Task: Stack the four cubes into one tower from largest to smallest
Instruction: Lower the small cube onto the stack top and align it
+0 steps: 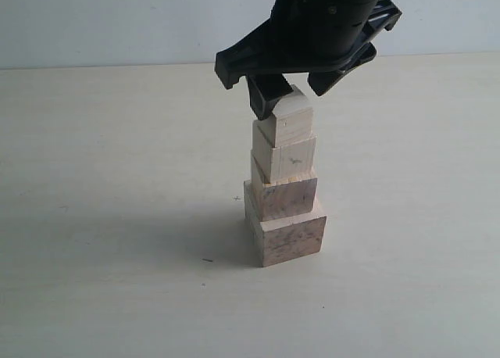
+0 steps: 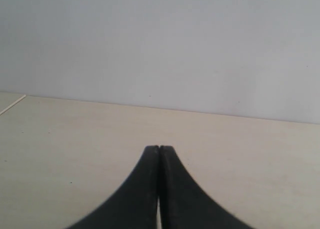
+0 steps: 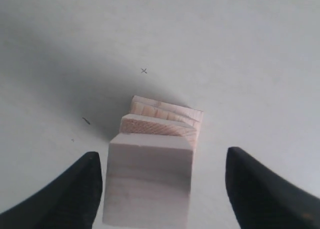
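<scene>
Holds black fingers (image 3: 80,194) of the right gripper (image 3: 164,156) spread either side of the smallest pale beige wooden cube (image 1: 291,119), set atop the stepped tower (image 1: 285,205) at centre frame, seemingly about to grasp it, and next calls for closing the fingers on it.

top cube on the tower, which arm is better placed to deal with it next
Right. The right tool hangs over the smallest cube atop the tower, jaws open either side of it. The left tool is shut, and its view shows only table, no cubes.
</scene>
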### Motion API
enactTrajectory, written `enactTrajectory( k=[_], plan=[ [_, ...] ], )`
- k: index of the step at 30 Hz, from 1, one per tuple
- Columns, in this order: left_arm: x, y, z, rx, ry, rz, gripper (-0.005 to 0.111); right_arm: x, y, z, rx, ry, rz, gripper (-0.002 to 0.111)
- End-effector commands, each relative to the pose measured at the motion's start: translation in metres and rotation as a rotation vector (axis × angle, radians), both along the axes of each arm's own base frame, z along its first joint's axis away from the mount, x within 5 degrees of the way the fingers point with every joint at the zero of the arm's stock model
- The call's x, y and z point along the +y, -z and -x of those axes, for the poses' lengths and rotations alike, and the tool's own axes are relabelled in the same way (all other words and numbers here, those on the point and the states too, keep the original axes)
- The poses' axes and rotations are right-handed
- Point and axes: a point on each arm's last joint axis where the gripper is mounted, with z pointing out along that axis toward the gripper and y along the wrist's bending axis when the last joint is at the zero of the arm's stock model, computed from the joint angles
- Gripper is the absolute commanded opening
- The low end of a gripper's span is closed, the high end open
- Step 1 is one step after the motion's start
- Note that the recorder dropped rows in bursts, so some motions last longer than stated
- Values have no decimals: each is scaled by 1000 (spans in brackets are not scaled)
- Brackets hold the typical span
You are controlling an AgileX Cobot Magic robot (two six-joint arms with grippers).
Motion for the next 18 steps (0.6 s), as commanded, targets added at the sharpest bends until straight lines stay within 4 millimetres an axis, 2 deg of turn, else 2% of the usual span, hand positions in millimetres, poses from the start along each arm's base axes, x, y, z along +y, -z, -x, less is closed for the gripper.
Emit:
enactTrajectory(
  k=[1, 18],
  plan=[
    [0, 1, 0, -4, 7, 7, 0, 0, -3, -2, -32, -12, 10, 67],
    [0, 1, 0, -4, 7, 6, 0, -2, -3, -2, -43, -13, 31, 67]
  ],
)
